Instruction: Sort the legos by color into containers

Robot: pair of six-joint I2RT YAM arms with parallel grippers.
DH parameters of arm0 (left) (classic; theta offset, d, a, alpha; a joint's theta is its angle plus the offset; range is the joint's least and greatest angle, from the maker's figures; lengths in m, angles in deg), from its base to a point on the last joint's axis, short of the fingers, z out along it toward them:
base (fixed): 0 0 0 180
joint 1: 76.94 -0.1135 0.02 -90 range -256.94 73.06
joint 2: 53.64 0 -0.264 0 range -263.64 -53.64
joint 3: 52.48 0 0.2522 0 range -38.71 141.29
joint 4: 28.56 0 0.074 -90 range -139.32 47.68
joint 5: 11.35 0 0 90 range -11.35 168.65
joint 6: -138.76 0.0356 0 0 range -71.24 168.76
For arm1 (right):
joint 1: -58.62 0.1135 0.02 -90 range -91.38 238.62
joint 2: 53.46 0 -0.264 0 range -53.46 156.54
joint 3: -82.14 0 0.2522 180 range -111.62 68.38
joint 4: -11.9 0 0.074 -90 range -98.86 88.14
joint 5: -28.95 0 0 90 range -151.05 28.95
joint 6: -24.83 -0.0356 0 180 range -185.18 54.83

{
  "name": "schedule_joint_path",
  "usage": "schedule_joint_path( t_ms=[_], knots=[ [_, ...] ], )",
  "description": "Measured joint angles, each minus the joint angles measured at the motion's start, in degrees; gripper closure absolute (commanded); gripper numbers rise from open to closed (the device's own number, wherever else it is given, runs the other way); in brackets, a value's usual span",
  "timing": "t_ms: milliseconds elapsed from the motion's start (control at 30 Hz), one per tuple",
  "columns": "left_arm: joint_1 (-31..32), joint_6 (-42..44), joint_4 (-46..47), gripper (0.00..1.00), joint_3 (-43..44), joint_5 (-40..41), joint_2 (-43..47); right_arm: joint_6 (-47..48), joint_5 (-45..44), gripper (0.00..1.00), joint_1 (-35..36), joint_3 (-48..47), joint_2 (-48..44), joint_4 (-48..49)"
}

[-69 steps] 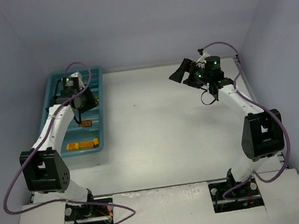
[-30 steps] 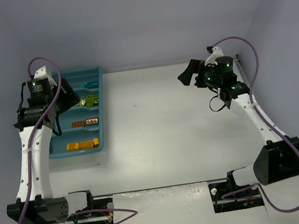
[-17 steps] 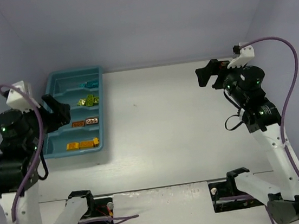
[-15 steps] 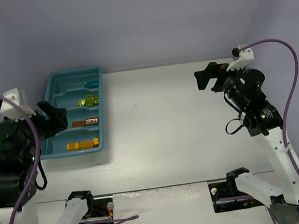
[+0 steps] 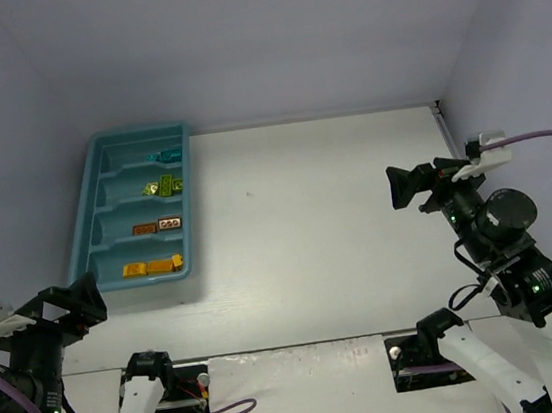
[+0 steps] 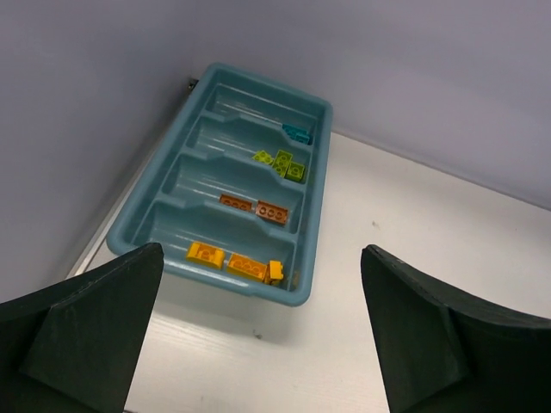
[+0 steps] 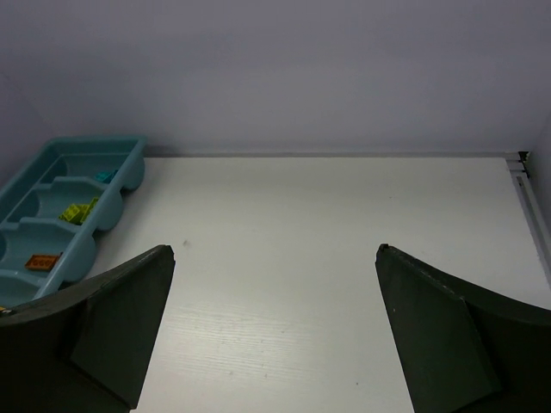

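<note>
The teal tray lies at the table's far left, and its four containers hold the legos. From the back: a cyan lego, lime green legos, brown legos, orange-yellow legos. The left wrist view shows the same rows: cyan, green, brown, orange-yellow. My left gripper hangs high off the tray's near end, open and empty. My right gripper is open over bare table at the right, far from the tray.
Grey walls close the table at the back and both sides. A metal rail runs along the right edge. The arm bases sit at the near edge. No loose bricks show on the white tabletop.
Both arms have pulled back toward the near edge and risen. The left gripper left the tray's side and its jaws widened. The brown brick in the tray has shifted left, and a second now lies beside it.
</note>
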Motion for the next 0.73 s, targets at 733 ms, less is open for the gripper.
schedule_joint_path(
  t_ms=[733],
  knots=[
    [0.0,-3.5,-4.9,0.09,-7.6,3.6,7.0,0.4,-3.7,0.0,1.9,2.8,-4.5,-2.6]
  ],
)
